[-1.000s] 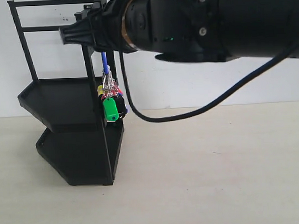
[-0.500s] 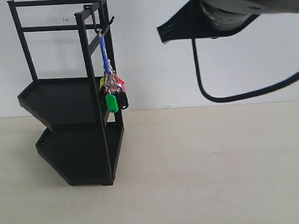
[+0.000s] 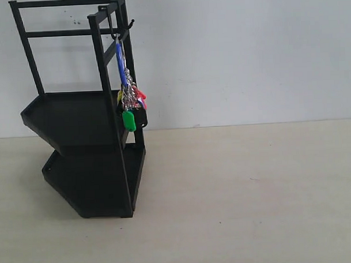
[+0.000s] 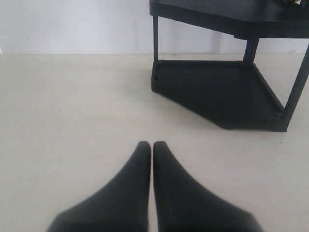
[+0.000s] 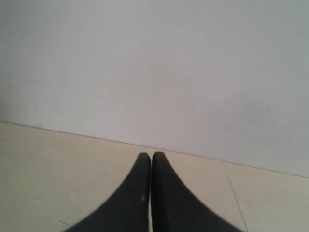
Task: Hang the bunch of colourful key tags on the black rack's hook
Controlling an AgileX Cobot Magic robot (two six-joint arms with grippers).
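The colourful key tag bunch (image 3: 131, 109) hangs by its blue loop from the hook (image 3: 125, 26) at the top right corner of the black rack (image 3: 77, 120), its green tag lowest. No arm shows in the exterior view. My left gripper (image 4: 152, 145) is shut with nothing in it, low over the table, and the rack's lower tray (image 4: 217, 92) lies ahead of it. My right gripper (image 5: 151, 155) is shut and empty too, pointing at the white wall; no rack or tags show in its view.
The rack stands at the left of a pale wooden table (image 3: 247, 192) against a white wall (image 3: 248, 54). Its two angled trays hold nothing that I can see.
The right arm, which covered the top of the exterior view by the hook, has pulled away to the right and left the view. The tag bunch stays hanging from the hook.
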